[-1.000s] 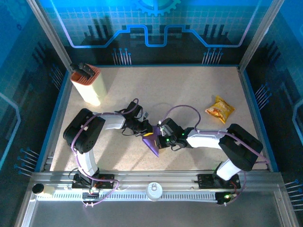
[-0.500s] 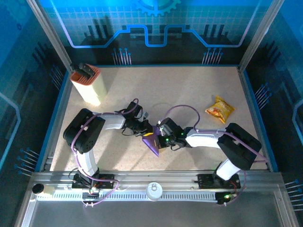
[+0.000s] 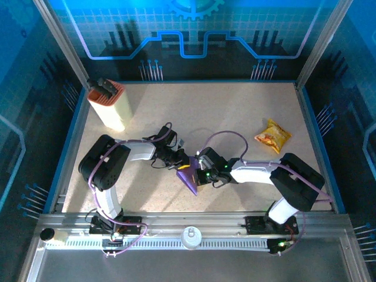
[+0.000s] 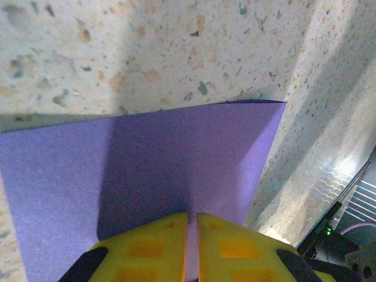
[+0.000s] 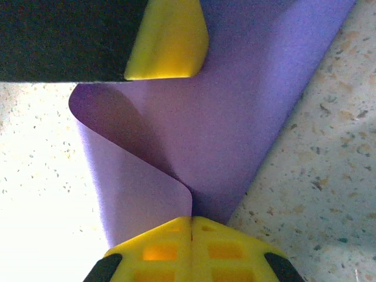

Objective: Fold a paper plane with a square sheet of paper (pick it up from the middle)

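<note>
Purple paper (image 3: 188, 176) lies at the middle of the counter (image 3: 235, 117), folded into a triangle whose tip points to the near edge, one flap curling up. The left gripper (image 4: 192, 218) is over its flat face; the right gripper (image 5: 192, 226) is clamped on the curled flap.

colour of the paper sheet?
Plain purple sheet of paper, no print; shows best in left wrist view.
</note>
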Available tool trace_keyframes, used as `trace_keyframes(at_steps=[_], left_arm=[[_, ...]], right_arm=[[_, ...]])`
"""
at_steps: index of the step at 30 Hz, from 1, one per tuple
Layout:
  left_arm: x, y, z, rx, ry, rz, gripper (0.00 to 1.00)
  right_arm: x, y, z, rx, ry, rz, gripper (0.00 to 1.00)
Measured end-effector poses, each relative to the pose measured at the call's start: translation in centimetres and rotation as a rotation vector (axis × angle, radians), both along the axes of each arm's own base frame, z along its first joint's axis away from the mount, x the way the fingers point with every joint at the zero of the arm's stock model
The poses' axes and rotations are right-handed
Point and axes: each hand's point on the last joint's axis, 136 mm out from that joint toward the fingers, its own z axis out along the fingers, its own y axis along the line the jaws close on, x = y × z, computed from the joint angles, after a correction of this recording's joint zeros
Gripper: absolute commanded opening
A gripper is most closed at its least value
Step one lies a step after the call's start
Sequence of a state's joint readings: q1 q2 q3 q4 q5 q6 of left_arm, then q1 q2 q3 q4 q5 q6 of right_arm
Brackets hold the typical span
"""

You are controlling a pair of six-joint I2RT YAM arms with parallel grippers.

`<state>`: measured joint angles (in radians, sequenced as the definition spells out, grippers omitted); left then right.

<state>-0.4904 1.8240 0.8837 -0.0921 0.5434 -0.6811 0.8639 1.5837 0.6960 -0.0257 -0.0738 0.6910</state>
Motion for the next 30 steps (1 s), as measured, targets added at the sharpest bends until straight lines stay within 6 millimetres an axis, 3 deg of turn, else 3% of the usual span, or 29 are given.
trace_keyframes(at_steps=[15,21,25,30], left_arm=[[-0.1,-0.1,0.1,0.005,0.001,-0.003,0.15],[0.0,0.0,0.4,0.018,0.002,-0.001,0.24],[1.3,-0.3,2.1,0.028,-0.041,0.001,0.40],[3.0,-0.3,6.4,0.022,-0.170,0.022,0.40]], right_arm=[[-0.1,0.1,-0.6,-0.014,0.006,0.002,0.00],[0.0,0.3,-0.6,-0.008,0.005,-0.002,0.00],[0.1,0.4,-0.6,-0.004,0.004,-0.005,0.00],[0.3,0.6,-0.6,0.001,0.002,-0.008,0.00]])
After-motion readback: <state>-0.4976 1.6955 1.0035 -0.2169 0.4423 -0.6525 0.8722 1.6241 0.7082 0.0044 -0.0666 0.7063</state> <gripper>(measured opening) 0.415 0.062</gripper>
